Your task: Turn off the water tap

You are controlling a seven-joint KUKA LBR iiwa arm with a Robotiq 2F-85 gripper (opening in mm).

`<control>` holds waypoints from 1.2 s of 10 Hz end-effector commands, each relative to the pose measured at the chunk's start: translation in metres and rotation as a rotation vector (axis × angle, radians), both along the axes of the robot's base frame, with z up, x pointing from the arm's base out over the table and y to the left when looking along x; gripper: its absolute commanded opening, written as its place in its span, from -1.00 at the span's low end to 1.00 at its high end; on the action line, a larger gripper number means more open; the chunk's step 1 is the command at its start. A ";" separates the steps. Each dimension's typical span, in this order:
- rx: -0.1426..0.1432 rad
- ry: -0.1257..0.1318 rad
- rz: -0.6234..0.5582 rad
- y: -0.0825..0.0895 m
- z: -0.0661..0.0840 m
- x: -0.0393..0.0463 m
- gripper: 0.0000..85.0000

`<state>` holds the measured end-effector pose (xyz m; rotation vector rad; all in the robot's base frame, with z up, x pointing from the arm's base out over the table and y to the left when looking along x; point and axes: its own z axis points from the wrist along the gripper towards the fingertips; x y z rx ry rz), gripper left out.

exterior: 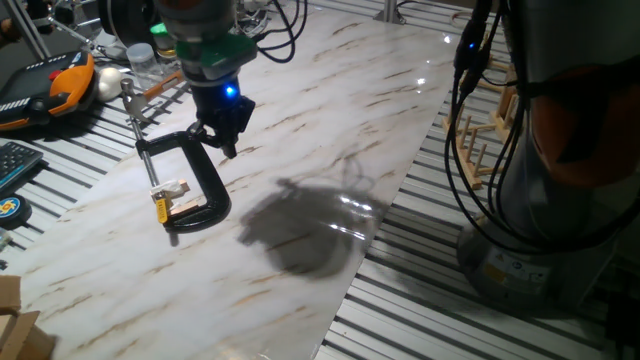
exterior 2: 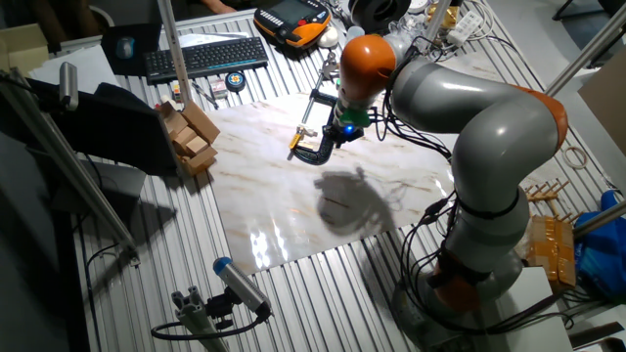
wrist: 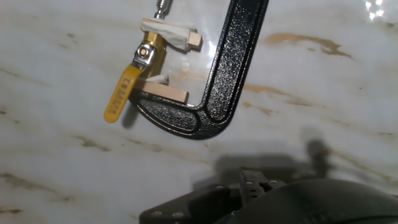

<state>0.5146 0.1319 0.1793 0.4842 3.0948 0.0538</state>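
The water tap (wrist: 150,51) is a small brass valve held between wooden blocks in the jaw of a black C-clamp (wrist: 219,81) lying on the marble table. Its flat yellow lever (wrist: 120,93) points down-left in the hand view, away from the clamp's spine. In one fixed view the tap (exterior: 166,203) sits at the clamp's near end. My gripper (exterior: 228,140) hovers well above the clamp, clear of the tap, with its fingers together and nothing in them. In the hand view it (wrist: 252,183) shows as a dark mass at the bottom edge.
The clamp's silver screw rod (exterior: 138,125) points to the far left. A keyboard (exterior 2: 205,56), an orange pendant (exterior 2: 293,24) and wooden blocks (exterior 2: 191,137) lie beyond the marble slab (exterior: 330,120). A wooden rack (exterior: 480,140) and cables stand at the right.
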 end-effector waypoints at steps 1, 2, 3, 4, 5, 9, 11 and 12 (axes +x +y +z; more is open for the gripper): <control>0.004 0.000 -0.002 0.001 -0.001 0.0009 -1.00; 0.004 -0.005 -0.004 0.004 -0.004 0.0033 -1.00; 0.004 -0.008 -0.004 0.006 -0.006 0.0054 -1.00; 0.013 -0.008 0.001 0.005 -0.006 0.0067 -1.00; 0.018 -0.008 0.007 0.004 -0.007 0.0082 -1.00; 0.008 0.004 0.061 0.004 -0.006 0.0091 -1.00; 0.026 0.032 0.110 0.004 -0.006 0.0091 -1.00; 0.022 0.039 0.132 0.004 -0.006 0.0091 -1.00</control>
